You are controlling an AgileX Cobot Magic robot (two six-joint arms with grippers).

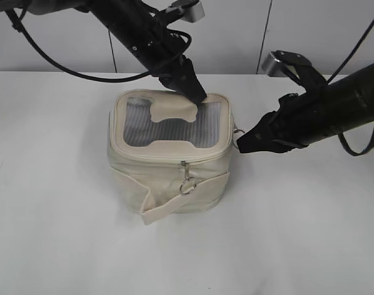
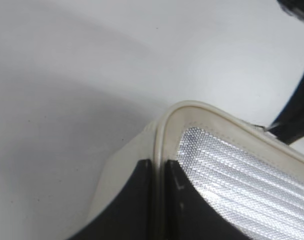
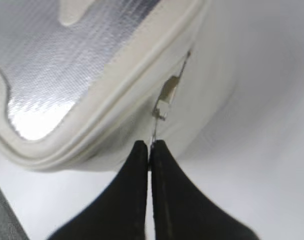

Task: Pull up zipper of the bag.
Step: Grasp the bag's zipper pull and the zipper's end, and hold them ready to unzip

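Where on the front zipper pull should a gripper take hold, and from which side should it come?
Grip the silver ring that hangs below the slider on the front of the bag. Come from the front, fingers pinching across the ring's thin metal: it dangles free of the fabric, above the strap.

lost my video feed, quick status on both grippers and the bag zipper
Left gripper shut on small boxy cream fabric bag's top rim. Right gripper shut on silver ring pull of thin cream zipper at bag's side. Nothing blocking.
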